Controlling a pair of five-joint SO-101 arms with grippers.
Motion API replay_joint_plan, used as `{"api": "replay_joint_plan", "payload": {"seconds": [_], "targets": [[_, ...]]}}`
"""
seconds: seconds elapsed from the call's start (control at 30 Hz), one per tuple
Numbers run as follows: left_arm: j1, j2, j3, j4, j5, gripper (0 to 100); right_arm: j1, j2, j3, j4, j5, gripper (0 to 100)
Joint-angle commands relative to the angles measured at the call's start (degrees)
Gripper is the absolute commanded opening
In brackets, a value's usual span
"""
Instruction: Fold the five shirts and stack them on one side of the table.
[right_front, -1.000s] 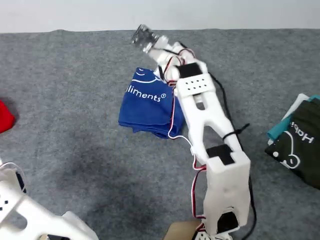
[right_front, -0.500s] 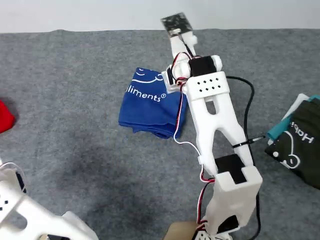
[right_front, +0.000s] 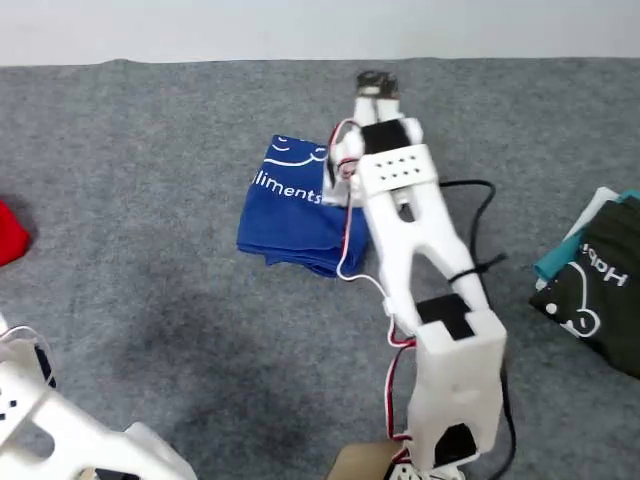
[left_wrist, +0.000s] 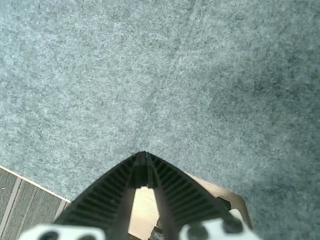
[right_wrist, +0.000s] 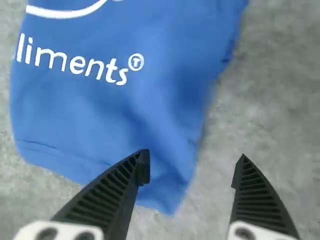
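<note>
A folded blue shirt (right_front: 290, 210) with white print lies on the grey felt table (right_front: 150, 130) near the middle. My right arm (right_front: 400, 200) stretches from the front edge to the shirt's right side. In the right wrist view my right gripper (right_wrist: 193, 162) is open above the blue shirt's (right_wrist: 125, 75) edge, one finger over the cloth, the other over bare felt. A stack of folded shirts (right_front: 600, 275), dark on top with teal and white below, sits at the right edge. A red shirt (right_front: 10, 232) peeks in at the left edge. My left gripper (left_wrist: 145, 159) is shut and holds nothing.
The left arm (right_front: 50, 425) rests at the front left corner, over the felt near the table's edge (left_wrist: 60, 192) with floor beyond. Open felt stretches between the blue shirt and the red one.
The right arm's wrist swung from the left to the right behind the blue shirt, then came down over the shirt's right edge. The left arm and the shirts stayed put.
</note>
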Motion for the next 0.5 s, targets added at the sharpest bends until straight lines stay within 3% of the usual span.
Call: {"api": "replay_joint_plan", "payload": {"seconds": [0.0, 0.2, 0.47], "targets": [[0.18, -1.05, -0.13, 0.44, -0.53, 0, -1.10, 1.10, -0.35, -5.32, 0.35, 27.9], [0.26, -1.05, -0.13, 0.26, -0.53, 0, -3.47, 4.35, -0.35, -11.47, 2.37, 43.7], [0.26, -1.05, -0.04, 0.26, -0.53, 0, -4.26, 8.66, -0.35, -15.08, 2.46, 41.7]]}}
